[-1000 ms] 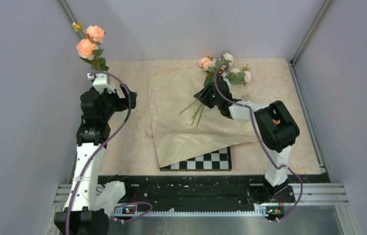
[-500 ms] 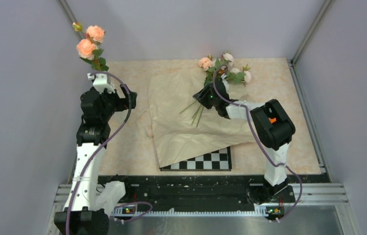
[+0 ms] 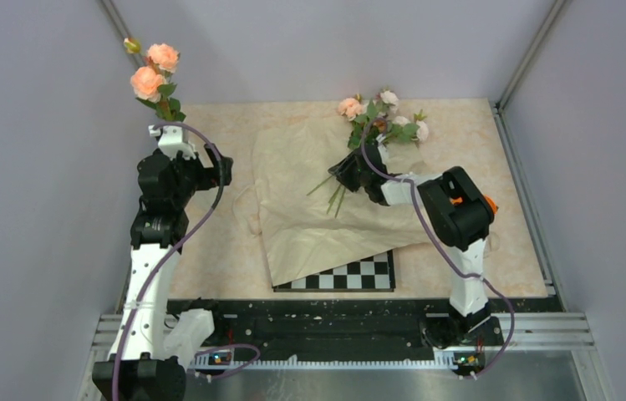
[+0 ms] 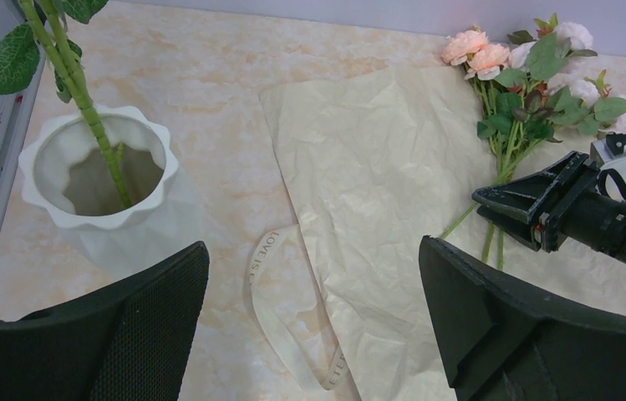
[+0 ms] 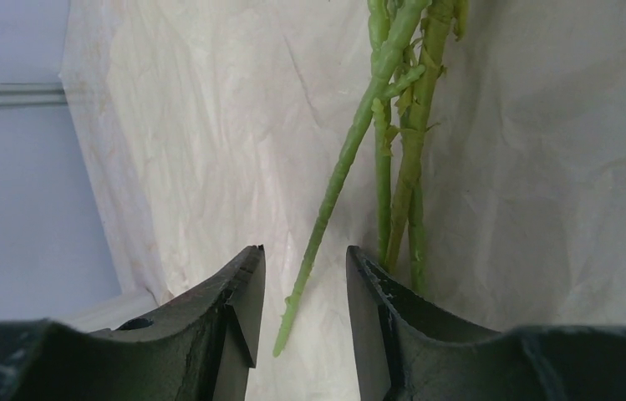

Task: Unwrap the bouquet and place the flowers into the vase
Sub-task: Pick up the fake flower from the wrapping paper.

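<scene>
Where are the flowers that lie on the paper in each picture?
Top external: flowers at the back, right of middle.
Left wrist: top right corner.
Right wrist: only their green stems, top middle.
Shared landmark: the crinkled paper under them.

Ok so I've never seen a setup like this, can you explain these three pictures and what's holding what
This is a robot: a left arm and a right arm bolted to a table edge, each ending in a two-finger gripper. The wide picture looks down from above and behind them; the other two come from a camera on each wrist. On the table lie a sheet of cream wrapping paper, a loose ribbon and a bunch of artificial roses. A white vase already has one stem of peach roses in it. The left gripper is wide open near the vase, holding nothing. The right gripper is down at the bunch's stems, one stem between its open fingers, not yet pinched.
</scene>
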Motion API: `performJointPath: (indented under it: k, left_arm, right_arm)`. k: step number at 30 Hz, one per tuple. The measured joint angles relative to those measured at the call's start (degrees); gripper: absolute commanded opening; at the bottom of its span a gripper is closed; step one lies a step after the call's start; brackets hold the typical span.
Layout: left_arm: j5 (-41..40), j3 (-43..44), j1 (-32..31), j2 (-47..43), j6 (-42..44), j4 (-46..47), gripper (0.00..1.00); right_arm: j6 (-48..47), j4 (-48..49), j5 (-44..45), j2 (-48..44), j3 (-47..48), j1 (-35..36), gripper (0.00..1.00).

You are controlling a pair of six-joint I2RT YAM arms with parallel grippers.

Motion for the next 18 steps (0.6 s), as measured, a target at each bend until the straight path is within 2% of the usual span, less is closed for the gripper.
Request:
performJointPath:
  k: [7, 12, 18]
  left_arm:
    - [-0.35, -0.2, 0.0, 0.0, 0.07, -0.2, 0.99]
    - [-0.44, -0.2, 0.0, -0.02, 0.31, -0.2, 0.99]
    - [-0.46, -0.26, 0.0, -0.02, 0.44, -0.22, 0.99]
  right_arm:
    - [2.54, 2.12, 0.07, 2.82, 1.9, 0.0, 0.4]
    - [5.05, 4.15, 0.7, 4.26, 2.45, 0.0, 0.32]
    - [7.23, 5.7, 2.08, 6.29, 3.56, 0.0, 0.17]
